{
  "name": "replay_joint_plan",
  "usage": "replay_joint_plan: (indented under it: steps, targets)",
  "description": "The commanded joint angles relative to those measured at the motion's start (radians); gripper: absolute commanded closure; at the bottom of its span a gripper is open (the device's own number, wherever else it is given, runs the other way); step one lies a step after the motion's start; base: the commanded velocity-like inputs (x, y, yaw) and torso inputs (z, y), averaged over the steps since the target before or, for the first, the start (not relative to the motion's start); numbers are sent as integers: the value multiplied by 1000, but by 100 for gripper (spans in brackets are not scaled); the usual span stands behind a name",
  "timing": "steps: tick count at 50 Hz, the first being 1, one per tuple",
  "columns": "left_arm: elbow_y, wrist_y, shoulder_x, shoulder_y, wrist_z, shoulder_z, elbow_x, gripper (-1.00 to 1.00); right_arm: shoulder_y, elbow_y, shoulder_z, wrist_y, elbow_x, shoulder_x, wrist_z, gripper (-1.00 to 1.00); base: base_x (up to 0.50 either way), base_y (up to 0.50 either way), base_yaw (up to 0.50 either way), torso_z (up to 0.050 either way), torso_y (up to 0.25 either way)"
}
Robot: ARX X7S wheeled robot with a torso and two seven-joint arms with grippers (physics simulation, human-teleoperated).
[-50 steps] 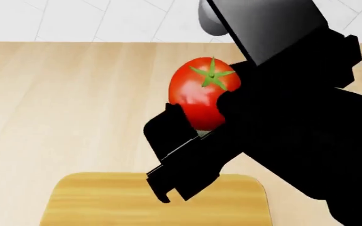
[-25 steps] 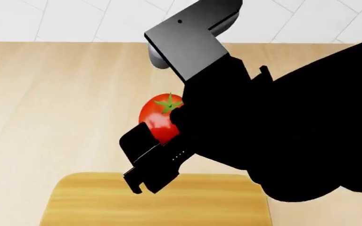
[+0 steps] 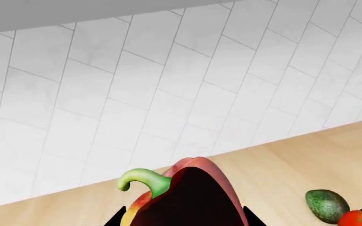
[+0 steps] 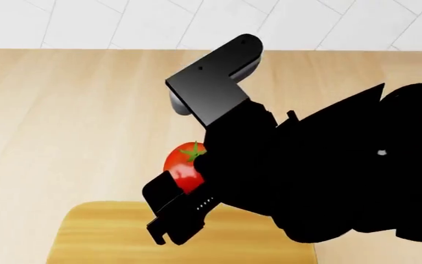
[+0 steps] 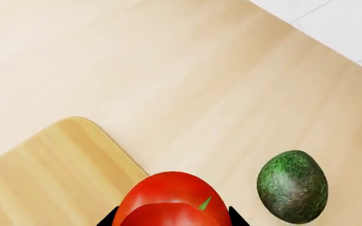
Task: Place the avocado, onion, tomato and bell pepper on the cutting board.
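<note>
My right gripper (image 4: 189,182) is shut on the glossy red tomato (image 4: 183,166) and holds it just above the far edge of the golden cutting board (image 4: 101,236). In the right wrist view the tomato (image 5: 175,197) fills the space between the jaws, with the board's corner (image 5: 43,174) on one side and the dark green avocado (image 5: 292,186) lying on the counter on the other. My left gripper (image 3: 181,220) is shut on the pinkish-red bell pepper (image 3: 222,183), green stem up. That view also catches the avocado (image 3: 325,205) and the tomato (image 3: 360,219). The onion is out of view.
The pale wooden countertop (image 4: 64,121) stretches back to a white tiled wall (image 3: 168,84). My black right arm (image 4: 328,181) covers the right half of the head view.
My right arm has come down and toward the near side with the tomato, from high over the counter to just above the board's far edge.
</note>
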Motion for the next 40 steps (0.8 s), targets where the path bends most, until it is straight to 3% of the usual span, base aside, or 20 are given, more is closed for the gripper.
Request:
replay_joint_plan:
  steps: [1, 20, 21, 40]
  targets:
    - [-7, 13, -3, 6, -7, -6, -2, 100, -24, -2, -9, 0, -15, -5, -16, 100, 0, 0, 0, 0, 0]
    - [-9, 18, -6, 39, 8, -22, 21, 100, -61, -1, -36, -14, -52, -8, -38, 100, 0, 0, 0, 0, 0]
    - [-11, 17, -5, 37, 8, -21, 21, 100, -58, 0, -36, -12, -48, -8, -36, -100, 0, 0, 0, 0, 0]
    - [-6, 16, 5, 75, 27, -30, 54, 100, 63, -75, 24, -11, 98, 22, 84, -100, 0, 0, 0, 1, 0]
